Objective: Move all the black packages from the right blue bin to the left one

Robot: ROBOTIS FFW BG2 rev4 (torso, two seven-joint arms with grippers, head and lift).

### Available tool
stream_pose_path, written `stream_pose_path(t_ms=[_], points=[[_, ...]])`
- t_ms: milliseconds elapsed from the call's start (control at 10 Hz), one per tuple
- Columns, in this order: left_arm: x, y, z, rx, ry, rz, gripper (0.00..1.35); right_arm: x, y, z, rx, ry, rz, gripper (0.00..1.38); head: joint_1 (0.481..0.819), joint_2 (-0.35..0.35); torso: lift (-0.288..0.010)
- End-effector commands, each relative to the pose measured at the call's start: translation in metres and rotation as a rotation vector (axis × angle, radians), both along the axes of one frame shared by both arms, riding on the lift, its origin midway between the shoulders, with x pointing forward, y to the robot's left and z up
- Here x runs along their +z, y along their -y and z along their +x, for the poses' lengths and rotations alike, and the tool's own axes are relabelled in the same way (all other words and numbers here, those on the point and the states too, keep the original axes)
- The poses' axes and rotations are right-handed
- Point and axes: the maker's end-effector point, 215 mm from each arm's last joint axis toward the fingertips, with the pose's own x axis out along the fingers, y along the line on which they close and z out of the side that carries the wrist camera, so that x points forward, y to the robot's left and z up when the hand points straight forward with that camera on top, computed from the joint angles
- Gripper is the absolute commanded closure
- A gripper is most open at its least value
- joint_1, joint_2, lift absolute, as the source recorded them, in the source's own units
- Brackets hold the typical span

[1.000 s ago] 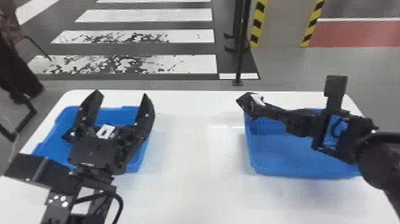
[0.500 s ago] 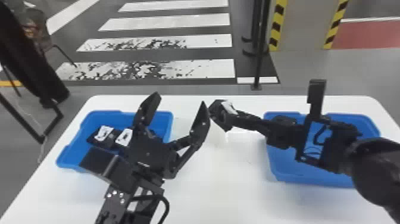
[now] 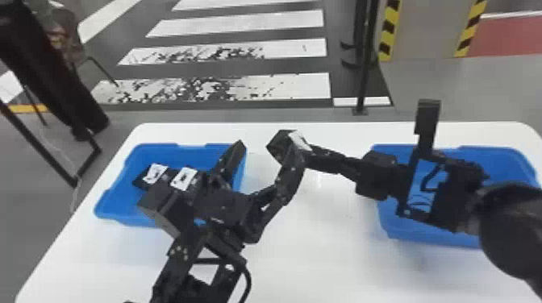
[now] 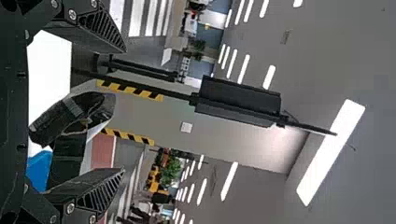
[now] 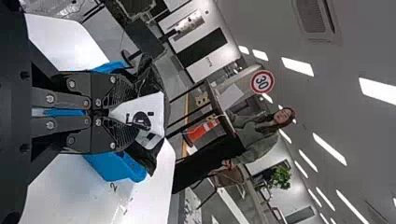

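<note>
Nearest, noted left gripper (image 3: 262,146) beside the inner end of left bin (image 3: 121,201), with fingers spread wide. In left wrist view, found held package (image 4: 95,108) in the gap between those fingers; cannot tell whether touching either one. Logged right gripper (image 3: 309,151) opposite, extending across from the right side, with fingers closed on the same black package, tilted and lifted above white counter (image 3: 334,258), between the two bins. In right wrist view, read white label (image 5: 144,116) on the package, just beyond the fingertips. Recorded two more black packages in left bin, lying side by side with white labels up: first package (image 3: 141,177) toward the outer side, second package (image 3: 184,178) nearer the left gripper, partly hidden by it. Marked right bin (image 3: 500,161) behind and beneath the right arm; cannot tell full contents. Beyond the counter, noted black pole (image 3: 365,72) standing on the floor, grey panel (image 3: 427,28) with yellow-and-black striped edges, and worn white crosswalk stripes (image 3: 282,20) farther back.
</note>
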Motion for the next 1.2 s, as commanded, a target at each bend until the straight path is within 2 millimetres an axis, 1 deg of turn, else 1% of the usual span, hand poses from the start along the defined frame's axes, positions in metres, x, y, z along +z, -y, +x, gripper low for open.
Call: stream_pose_path(t_ms=[0, 100, 200, 500, 600, 700, 800, 1000, 1100], points=[[-0.006, -0.002, 0.001, -0.007, -0.034, -0.086, 0.17, -0.006, -0.010, -0.011, 0.025, -0.022, 0.011, 1.18, 0.695, 0.169, -0.176], [-0.011, -0.001, 0.001, -0.010, -0.046, -0.093, 0.17, -0.007, -0.017, -0.018, 0.045, -0.037, 0.023, 1.18, 0.695, 0.180, -0.176], [-0.011, 0.000, 0.001, -0.013, -0.049, -0.093, 0.17, -0.009, -0.023, -0.024, 0.060, -0.050, 0.029, 1.18, 0.695, 0.185, -0.176], [-0.023, 0.000, 0.002, -0.017, -0.082, -0.081, 0.18, -0.007, -0.028, -0.030, 0.075, -0.067, 0.053, 1.18, 0.695, 0.204, -0.176], [-0.030, -0.001, 0.003, -0.023, -0.103, -0.077, 0.52, -0.006, -0.028, -0.030, 0.077, -0.067, 0.055, 1.18, 0.695, 0.206, -0.176], [-0.039, 0.001, 0.003, -0.036, -0.142, -0.102, 1.04, -0.006, -0.028, -0.031, 0.079, -0.066, 0.054, 1.18, 0.695, 0.208, -0.176], [-0.043, 0.001, 0.001, -0.040, -0.161, -0.123, 1.21, -0.007, -0.028, -0.032, 0.080, -0.070, 0.058, 1.18, 0.695, 0.209, -0.176], [-0.045, 0.002, 0.000, -0.042, -0.165, -0.116, 1.21, -0.009, -0.028, -0.034, 0.081, -0.076, 0.059, 1.18, 0.695, 0.209, -0.176], [-0.043, 0.002, -0.001, -0.043, -0.164, -0.140, 1.21, -0.009, -0.029, -0.035, 0.083, -0.077, 0.058, 1.18, 0.695, 0.209, -0.176]])
